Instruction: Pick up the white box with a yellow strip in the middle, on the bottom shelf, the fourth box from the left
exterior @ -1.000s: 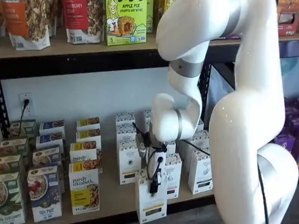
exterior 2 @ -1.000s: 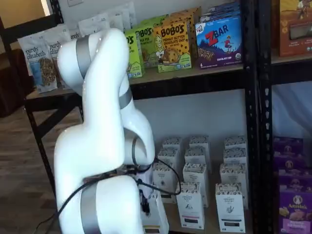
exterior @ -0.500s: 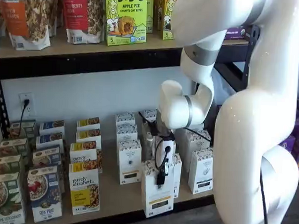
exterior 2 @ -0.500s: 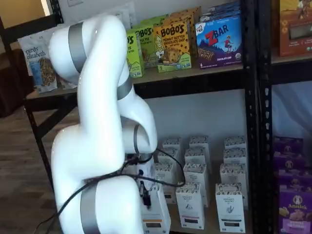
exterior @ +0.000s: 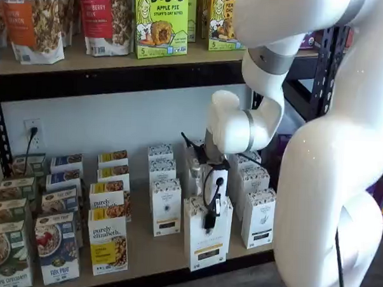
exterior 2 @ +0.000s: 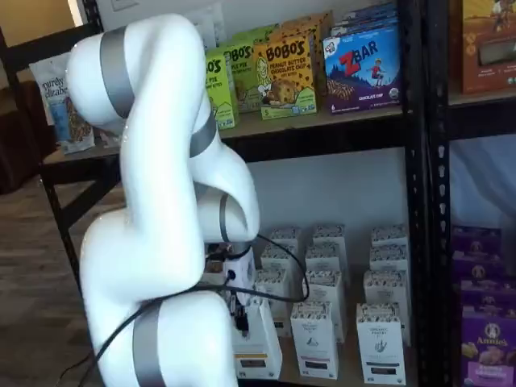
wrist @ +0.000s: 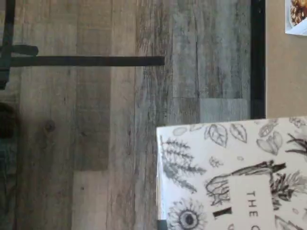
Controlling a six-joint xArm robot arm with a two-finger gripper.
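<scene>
Grey wood-plank floor [wrist: 96, 143], white wall [exterior: 116, 121] (one outlet [exterior: 33, 133]).

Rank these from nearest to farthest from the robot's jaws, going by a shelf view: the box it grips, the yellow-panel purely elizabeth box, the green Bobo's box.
1. White box, in the gripper itself, front of the bottom shelf.
2. Purely elizabeth box, to its side, same shelf.
3. Bobo's box, on the level above.

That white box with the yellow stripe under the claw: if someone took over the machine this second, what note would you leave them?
Claw: shut on the white box, gripping its top.
White box: at the front edge of the bottom shelf, ahead of the other white cartons; its patterned top fills part of the wrist view. It has left the board.
Done: box grasped and lifted.
Left: draw it out from the shelf.
</scene>
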